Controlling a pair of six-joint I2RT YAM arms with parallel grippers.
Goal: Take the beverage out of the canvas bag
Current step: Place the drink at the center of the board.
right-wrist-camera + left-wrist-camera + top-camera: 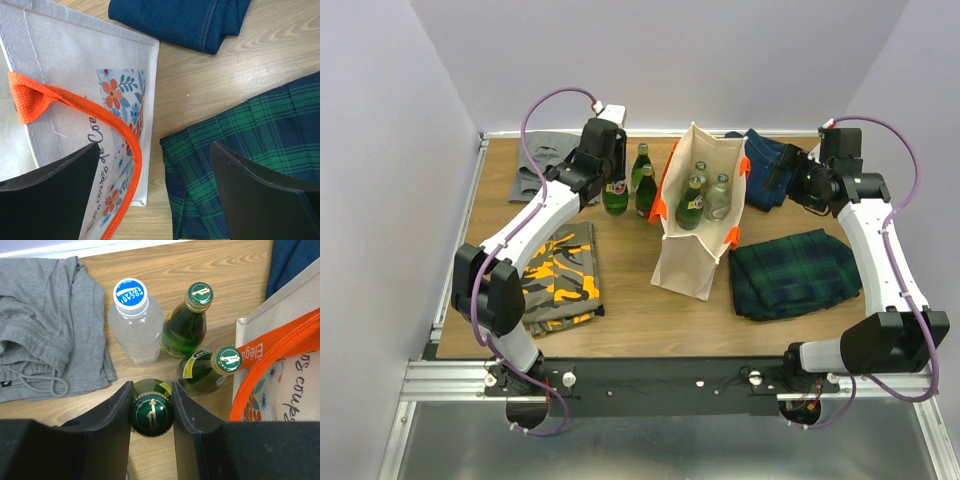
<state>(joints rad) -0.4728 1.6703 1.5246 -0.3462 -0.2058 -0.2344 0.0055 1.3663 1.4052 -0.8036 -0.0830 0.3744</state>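
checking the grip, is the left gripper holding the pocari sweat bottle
No, the left gripper is shut on a green glass bottle at its cap; the Pocari Sweat bottle stands free beyond it.

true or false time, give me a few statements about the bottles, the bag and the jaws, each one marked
1. The left jaws are shut on a green bottle outside the bag. True.
2. The right jaws are clamped on a bag handle. False: they stand open and hold nothing; the orange handle is ungripped.
3. Several bottles stand inside the canvas bag. True.
4. The clear bottle beside the green ones has a red cap. False: its cap is blue.
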